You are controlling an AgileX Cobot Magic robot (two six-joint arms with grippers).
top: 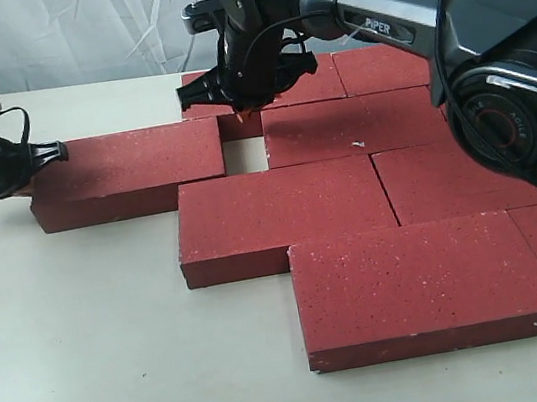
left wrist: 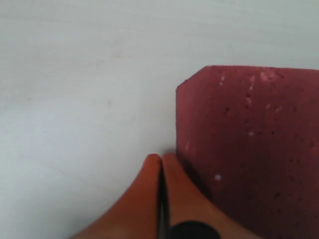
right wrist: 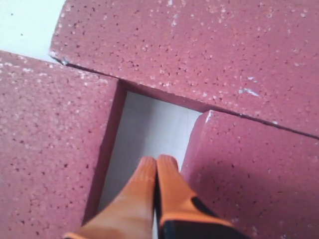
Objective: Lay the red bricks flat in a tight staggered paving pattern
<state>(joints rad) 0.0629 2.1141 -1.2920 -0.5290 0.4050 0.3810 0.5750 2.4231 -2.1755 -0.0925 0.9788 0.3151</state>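
Several dark-red bricks lie flat in staggered rows in the exterior view. The left brick (top: 127,166) of the second row stands apart from its neighbour, the brick with a white chip (top: 358,125), leaving a small gap (top: 245,155). My right gripper (top: 239,119) is shut and empty, fingertips (right wrist: 167,164) above that gap (right wrist: 149,129) between the left brick (right wrist: 50,149) and the chipped brick (right wrist: 249,174). My left gripper (top: 31,183) is shut and empty, fingertips (left wrist: 169,162) against the table at the left brick's outer end (left wrist: 249,149).
The back row (top: 390,66), third row (top: 280,209) and front row (top: 417,280) sit tight together. Pale tabletop (top: 87,339) spreads to the left and front. The right arm's body (top: 505,95) hangs over the right bricks. A wrinkled white backdrop (top: 72,33) closes the far side.
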